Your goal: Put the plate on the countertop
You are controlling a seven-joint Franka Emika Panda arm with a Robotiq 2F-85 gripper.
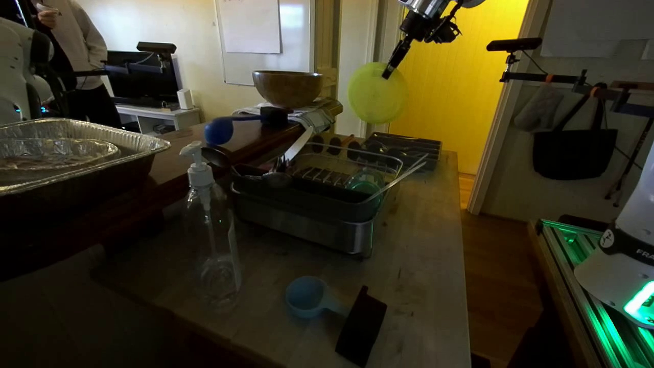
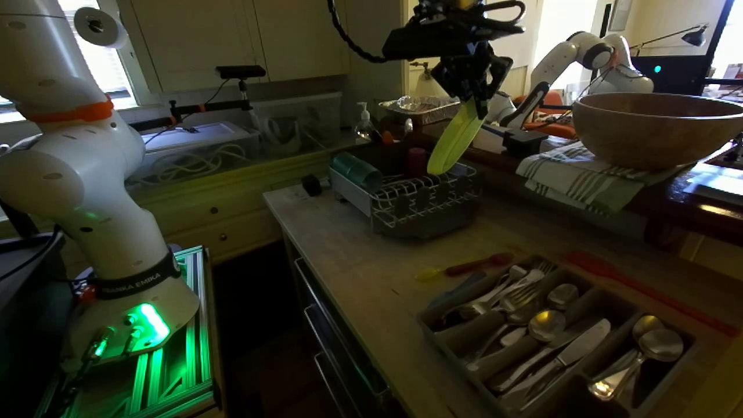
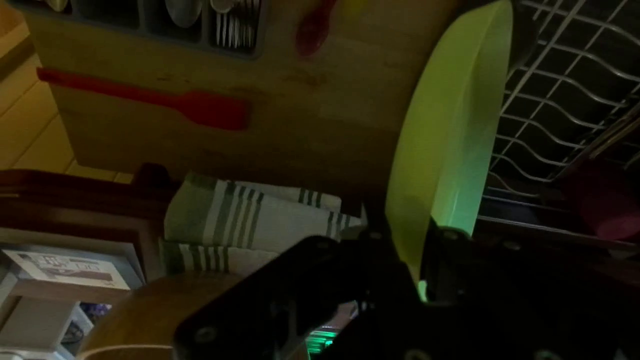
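Note:
The lime-green plate (image 1: 375,97) is held on edge in the air, steeply tilted, in an exterior view. It also shows in an exterior view (image 2: 455,142), above the near end of the dish rack, and in the wrist view (image 3: 450,125). My gripper (image 3: 412,240) is shut on the plate's upper rim, one finger on each face; it shows in both exterior views (image 1: 387,71) (image 2: 480,110). The pale countertop (image 2: 360,267) lies below, apart from the plate; it also shows in the wrist view (image 3: 340,110).
A dish rack (image 2: 424,200) stands on the countertop beside the plate. A cutlery tray (image 2: 432,331), a red spoon (image 2: 479,264) and a red spatula (image 3: 210,107) lie nearby. A wooden bowl (image 2: 656,133) sits on a striped towel (image 3: 250,215) on the raised ledge.

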